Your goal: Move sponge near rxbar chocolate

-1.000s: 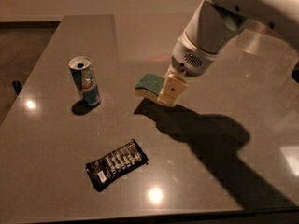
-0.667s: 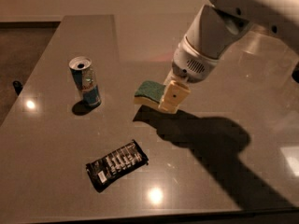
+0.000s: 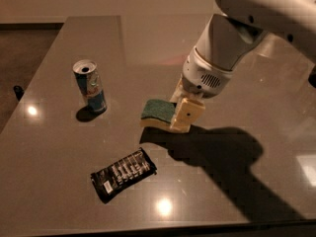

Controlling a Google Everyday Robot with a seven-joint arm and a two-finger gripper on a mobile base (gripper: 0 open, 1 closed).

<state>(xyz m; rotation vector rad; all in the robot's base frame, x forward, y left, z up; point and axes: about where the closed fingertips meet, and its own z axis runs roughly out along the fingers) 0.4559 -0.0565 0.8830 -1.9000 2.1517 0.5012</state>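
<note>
The sponge (image 3: 156, 111), dark green on top over pale yellow foam, has its right end in my gripper (image 3: 180, 113), just above the grey table (image 3: 64, 147). The gripper's cream fingers (image 3: 188, 114) are opening around it, under the white arm that comes in from the upper right. The rxbar chocolate (image 3: 123, 174), a flat black wrapper with white lettering, lies on the table below and left of the sponge, a short gap away.
An upright blue-and-silver drink can (image 3: 90, 86) stands to the left of the sponge. The arm's dark shadow (image 3: 222, 157) falls across the table at right. The table's front edge (image 3: 163, 227) runs just below the bar.
The gripper has carried the sponge down and slightly right, toward the front of the table and closer to the rxbar chocolate. The can and the bar have not moved.
</note>
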